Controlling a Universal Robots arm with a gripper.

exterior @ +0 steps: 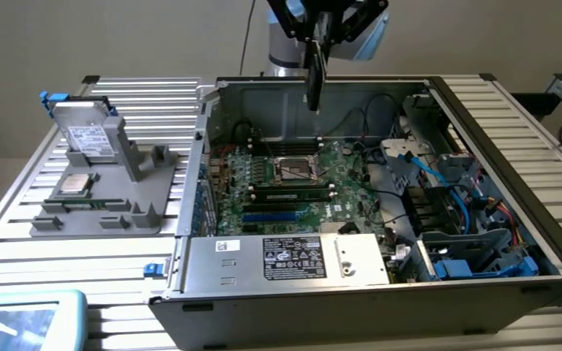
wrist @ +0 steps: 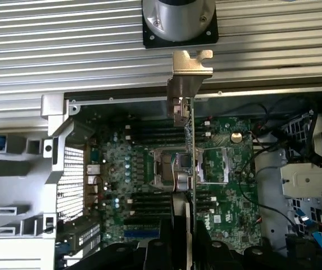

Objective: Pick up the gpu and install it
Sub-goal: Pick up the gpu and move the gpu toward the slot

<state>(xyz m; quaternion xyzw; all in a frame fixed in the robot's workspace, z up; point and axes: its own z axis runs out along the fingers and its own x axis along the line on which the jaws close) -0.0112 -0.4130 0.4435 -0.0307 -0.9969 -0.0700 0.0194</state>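
My gripper is shut on the gpu, which hangs edge-down above the back of the open computer case. The card is dark and thin, and it is clear of the green motherboard below. In the wrist view the gpu appears edge-on over the motherboard, crossing the processor socket. Its silver bracket points toward the case's rear wall. The black fingers clamp the card's near end, with the gripper centred on it.
A grey fixture at the exterior view's left holds a silver hard drive and a processor. Inside the case are the power supply, memory sticks, and blue cables and drive bays. A teal tablet lies at the front corner.
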